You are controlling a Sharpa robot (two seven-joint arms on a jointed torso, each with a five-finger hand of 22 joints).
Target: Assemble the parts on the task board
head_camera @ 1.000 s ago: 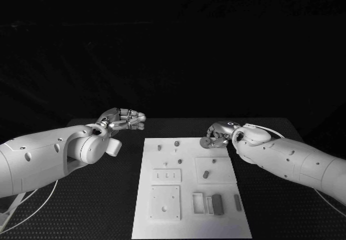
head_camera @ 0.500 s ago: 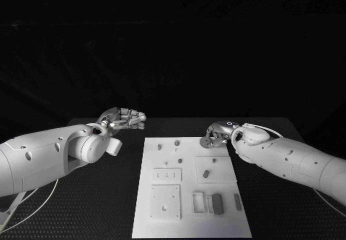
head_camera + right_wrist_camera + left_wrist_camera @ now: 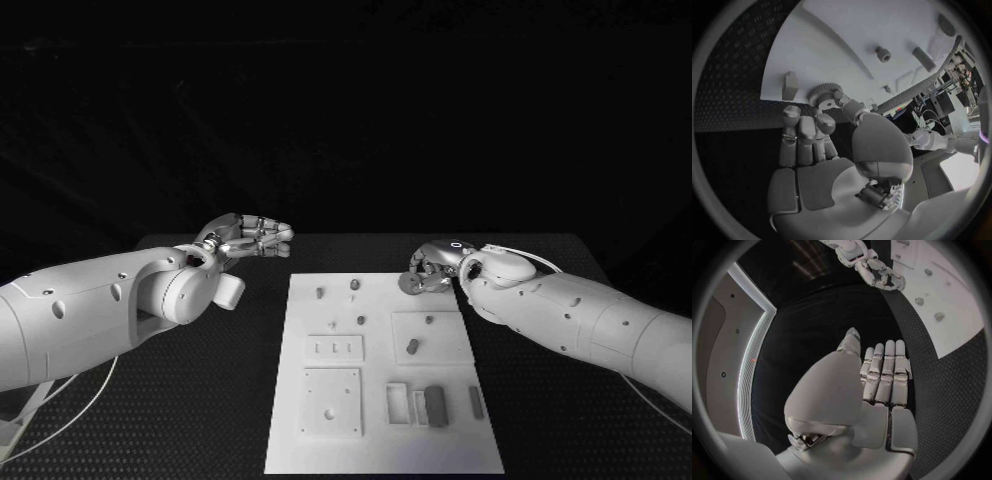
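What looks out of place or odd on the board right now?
Nothing looks spilled or broken. The one part off its spot is a small gear pinched by the right hand at the task board's far right corner. The left hand holds nothing, beside the board.

A black table (image 3: 202,400) (its top finely textured) carries the things.

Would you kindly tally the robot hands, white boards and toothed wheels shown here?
Silver many-fingered hands: 2, the left hand and the right hand.
White task board: 1.
Grey toothed wheel: 1, held by the right hand.
Total: 4.
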